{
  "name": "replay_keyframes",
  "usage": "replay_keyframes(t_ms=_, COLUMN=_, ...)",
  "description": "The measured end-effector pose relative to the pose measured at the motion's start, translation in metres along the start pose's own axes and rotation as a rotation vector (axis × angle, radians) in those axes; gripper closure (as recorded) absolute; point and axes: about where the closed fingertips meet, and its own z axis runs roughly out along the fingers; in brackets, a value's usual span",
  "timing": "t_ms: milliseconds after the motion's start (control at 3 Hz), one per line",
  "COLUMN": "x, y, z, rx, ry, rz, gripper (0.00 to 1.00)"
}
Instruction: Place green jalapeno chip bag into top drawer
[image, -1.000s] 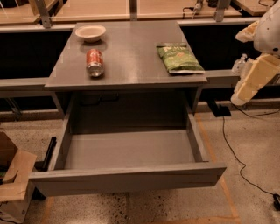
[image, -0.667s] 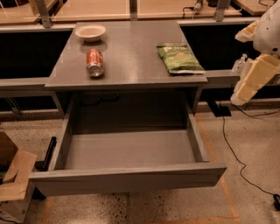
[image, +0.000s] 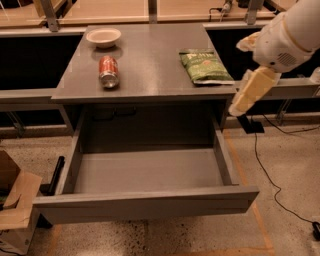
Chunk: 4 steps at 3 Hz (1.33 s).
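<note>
Plainly, the crinkly green jalapeno chip bag (image: 205, 65) lies on the grey table (image: 150, 70) — shallow grey top drawer (image: 145, 205) open; gripper (image: 245, 100) beside the table's right edge, grip unclear.

The desk (image: 150, 65) and the top drawer (image: 145, 204) are one plain matte grey. On the desk, the green jalapeno chip bag (image: 205, 66) is green with pale lettering and a darker top band, the soda can (image: 108, 71) is red with a silvery end, and the bowl (image: 103, 36) is cream. The pale yellow gripper (image: 237, 107), under a white arm (image: 290, 35), hangs just off the desk's right edge near the bag, above a speckled beige floor (image: 285, 165).
</note>
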Motion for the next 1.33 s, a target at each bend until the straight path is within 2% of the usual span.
replay_keyframes(t_ms=333, x=-0.022, y=-0.033, z=0.035, rx=0.022, ry=-0.111, rz=0.020, gripper=0.00)
replay_keyframes(t_ms=667, x=-0.026, y=-0.073, z=0.064, rx=0.048, ry=-0.162, rz=0.069, gripper=0.00)
replay_keyframes(t_ms=1000, x=-0.027, y=-0.080, z=0.063, rx=0.057, ry=-0.170, rz=0.069, gripper=0.00)
replay_keyframes(t_ms=1333, x=-0.025, y=-0.076, z=0.072, rx=0.026, ry=-0.167, rz=0.068, gripper=0.00)
